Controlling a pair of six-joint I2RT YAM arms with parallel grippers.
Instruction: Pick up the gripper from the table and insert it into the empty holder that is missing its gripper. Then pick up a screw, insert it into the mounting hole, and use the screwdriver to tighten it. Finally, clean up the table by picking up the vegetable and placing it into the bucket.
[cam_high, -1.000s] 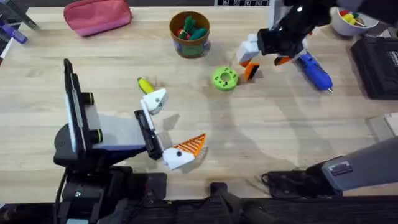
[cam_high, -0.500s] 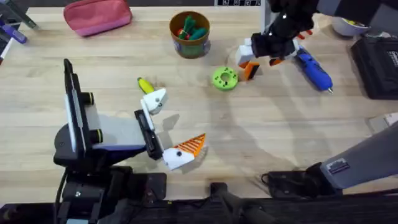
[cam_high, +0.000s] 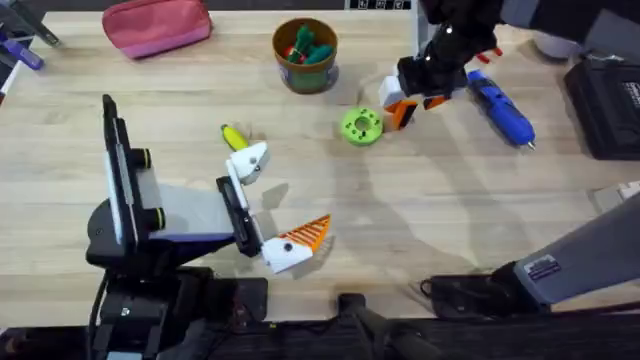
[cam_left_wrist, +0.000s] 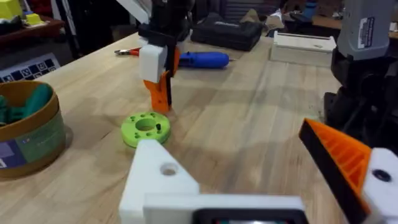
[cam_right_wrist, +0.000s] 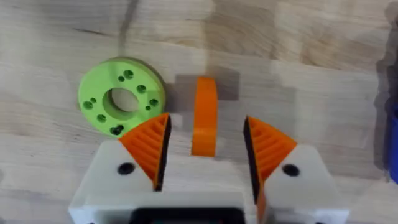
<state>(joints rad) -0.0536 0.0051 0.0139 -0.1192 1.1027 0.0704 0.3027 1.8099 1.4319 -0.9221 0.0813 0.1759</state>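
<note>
The right gripper (cam_right_wrist: 205, 149) has shifted left and now sits over the small loose orange wedge-shaped plastic gripper (cam_right_wrist: 204, 123). Its ribbed orange fingers (cam_right_wrist: 148, 144) stand wide, straddling the wedge untouched, just beside the green perforated plastic disc (cam_right_wrist: 122, 102) on the wooden table (cam_high: 450, 200).

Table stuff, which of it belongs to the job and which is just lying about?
Job:
loose orange finger
bare white holder
blue screwdriver
yellow vegetable
bucket

Lying about:
green disc
pink pouch
black case
</note>
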